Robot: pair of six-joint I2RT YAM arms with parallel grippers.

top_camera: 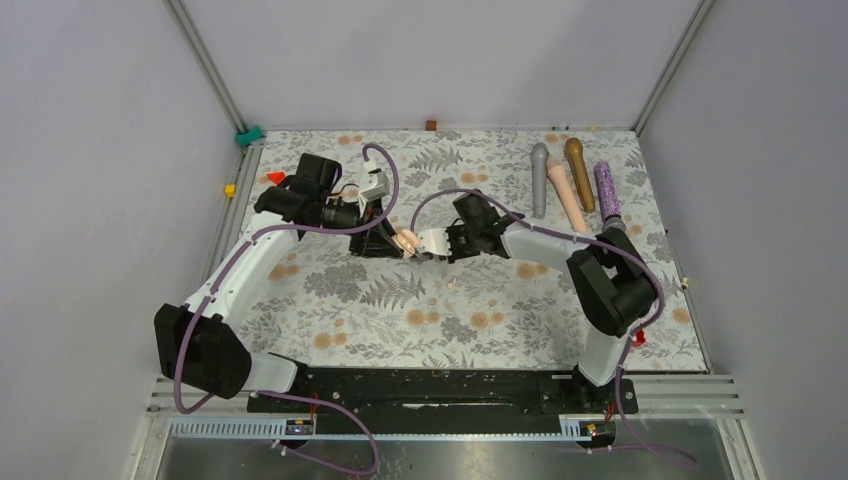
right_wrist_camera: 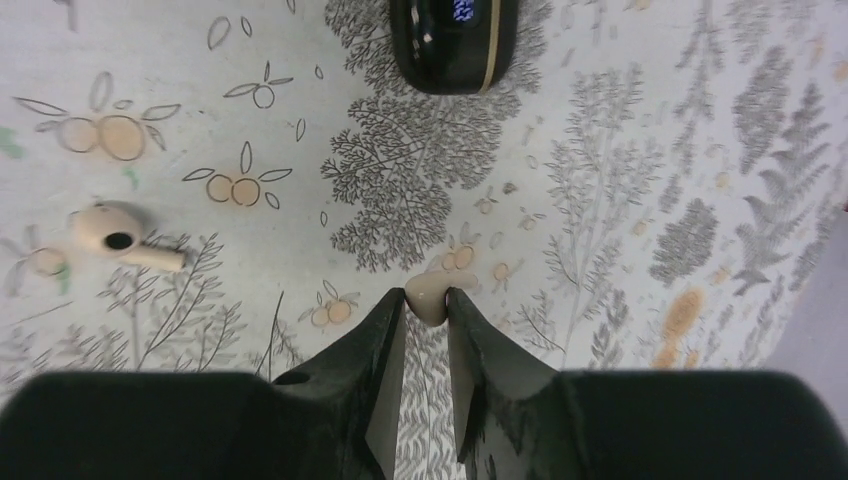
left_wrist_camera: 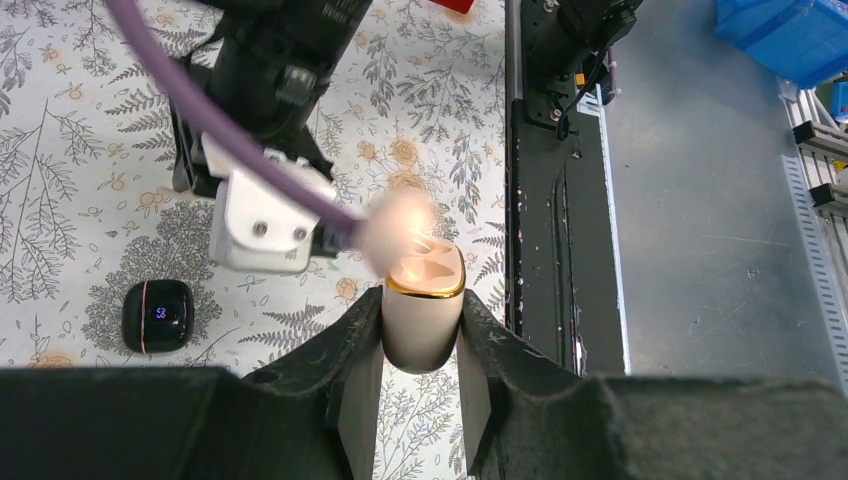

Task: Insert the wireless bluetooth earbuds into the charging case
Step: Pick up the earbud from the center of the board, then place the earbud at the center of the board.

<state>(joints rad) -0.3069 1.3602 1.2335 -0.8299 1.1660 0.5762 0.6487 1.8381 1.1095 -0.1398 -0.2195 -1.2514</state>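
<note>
Case [left_wrist_camera: 424, 320] in left fingers [left_wrist_camera: 350, 385], earbud [right_wrist_camera: 428, 298], right fingers [right_wrist_camera: 385, 385]

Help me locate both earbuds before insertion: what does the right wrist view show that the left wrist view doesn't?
Only the right wrist view: the right gripper pinching one cream earbud, and a second earbud lying loose on the floral mat. Only the left wrist view: the left gripper clamped on the open charging case, hollows facing up. Both: the floral mat and a black case with a lit display resting on it.
</note>
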